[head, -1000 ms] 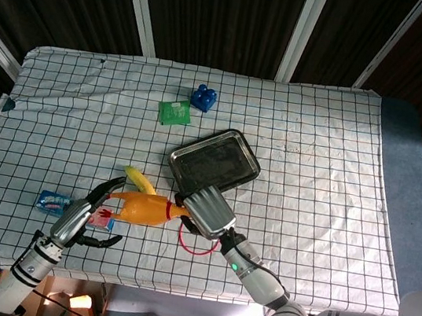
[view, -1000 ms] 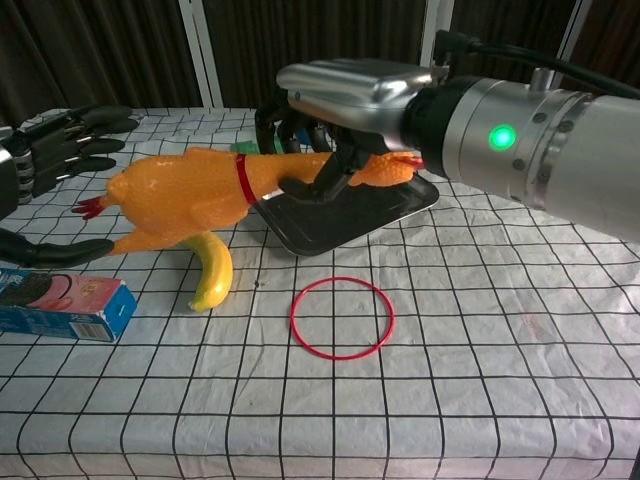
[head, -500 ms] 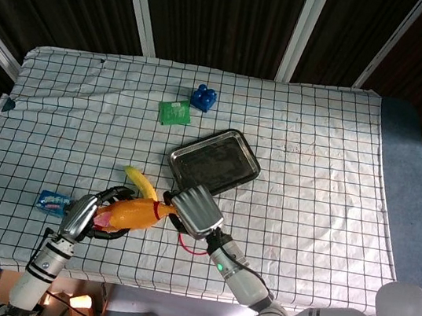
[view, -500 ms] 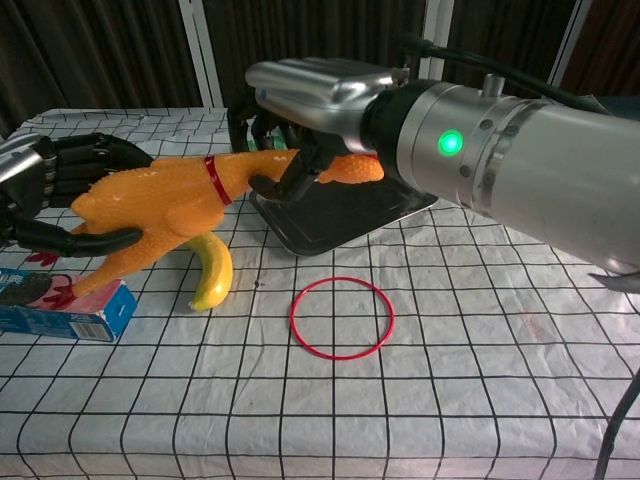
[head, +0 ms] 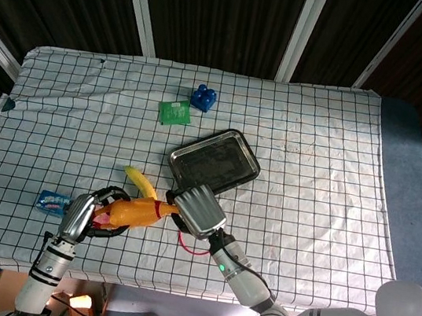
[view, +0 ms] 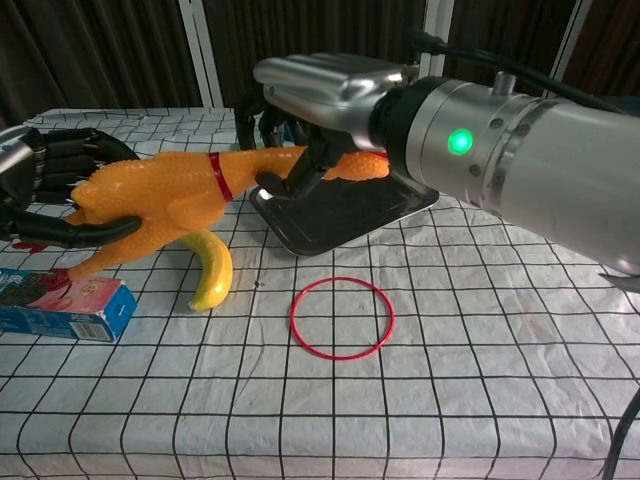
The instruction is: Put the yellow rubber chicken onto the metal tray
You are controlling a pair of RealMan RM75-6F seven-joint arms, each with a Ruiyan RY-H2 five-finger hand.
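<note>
Yellow rubber chicken (head: 136, 213) held off the checked cloth (head: 314, 158) between left hand (head: 82, 214) and right hand (head: 195, 210), near metal tray (head: 214, 160).

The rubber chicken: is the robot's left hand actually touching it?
Touching. The chest view shows the left hand with its dark fingers wrapped around the rear of the yellow rubber chicken, no gap between them.

Both the left hand (view: 45, 190) and right hand (view: 310, 120) have fingers curled, gripping, arms raised above the table.
</note>
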